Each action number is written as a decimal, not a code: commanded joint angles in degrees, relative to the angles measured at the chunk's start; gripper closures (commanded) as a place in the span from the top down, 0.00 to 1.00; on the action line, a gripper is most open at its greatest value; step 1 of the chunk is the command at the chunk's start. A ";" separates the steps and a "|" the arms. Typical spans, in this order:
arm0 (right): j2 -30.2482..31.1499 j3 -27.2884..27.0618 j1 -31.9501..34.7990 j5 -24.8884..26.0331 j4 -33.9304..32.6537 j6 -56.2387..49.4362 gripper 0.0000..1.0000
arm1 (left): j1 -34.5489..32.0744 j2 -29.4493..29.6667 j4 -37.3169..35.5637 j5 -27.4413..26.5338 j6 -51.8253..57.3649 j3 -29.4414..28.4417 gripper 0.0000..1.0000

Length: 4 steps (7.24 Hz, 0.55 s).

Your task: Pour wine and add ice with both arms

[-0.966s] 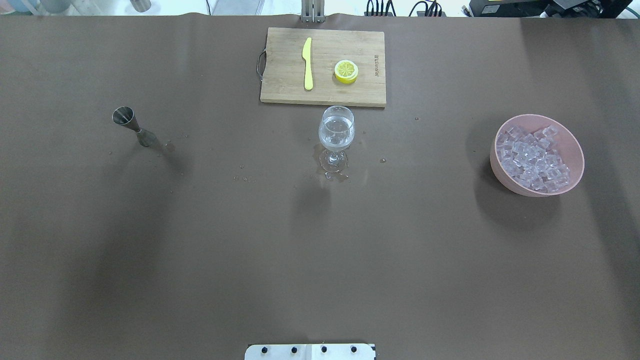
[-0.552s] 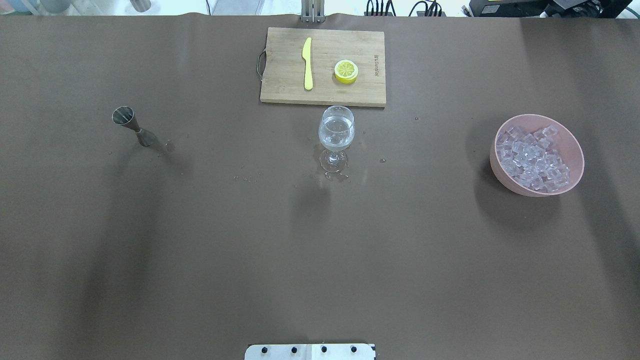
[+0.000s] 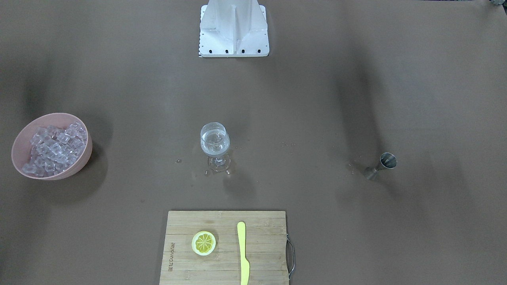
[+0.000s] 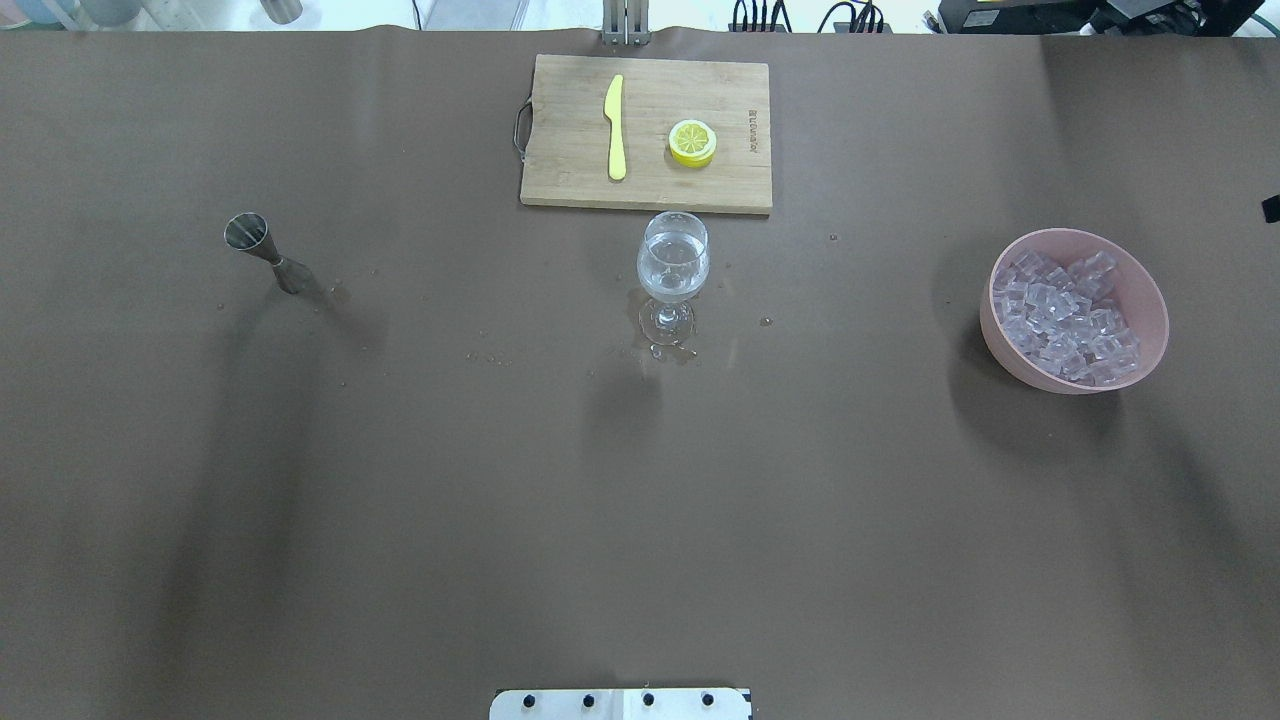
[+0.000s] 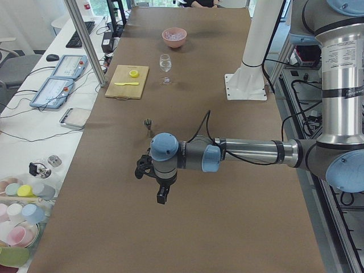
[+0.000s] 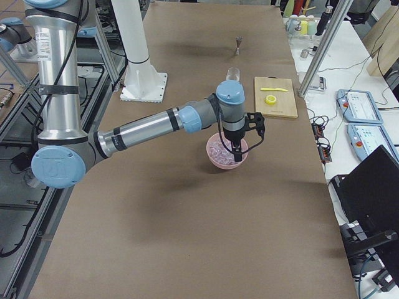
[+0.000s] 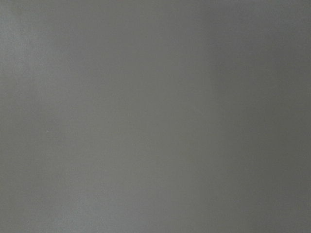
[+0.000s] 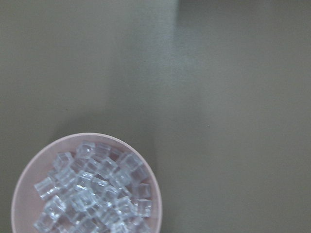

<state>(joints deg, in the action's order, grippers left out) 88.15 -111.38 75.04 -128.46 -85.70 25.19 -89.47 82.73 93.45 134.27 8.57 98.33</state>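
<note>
Filling pink bowl (image 4: 1146, 284), ice (image 4: 1062, 318) = small clear cubes w/ whitish edges.

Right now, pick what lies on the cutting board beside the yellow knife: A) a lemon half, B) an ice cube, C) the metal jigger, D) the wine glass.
A: the lemon half rests on the cutting board, apart from the yellow knife.
</note>
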 commanded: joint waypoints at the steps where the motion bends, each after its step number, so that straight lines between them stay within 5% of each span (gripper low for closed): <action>1: -2.36 -1.12 -12.06 8.44 0.01 11.78 1.00 | 0.00 -0.02 0.42 0.03 -0.04 -0.25 0.98; 4: -3.51 1.24 -18.69 14.01 0.01 12.52 1.00 | 0.00 -0.02 0.42 0.03 0.04 -0.34 0.98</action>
<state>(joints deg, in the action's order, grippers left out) 84.82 -111.00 58.57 -116.31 -85.69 37.41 -89.47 82.71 93.86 134.30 8.60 98.00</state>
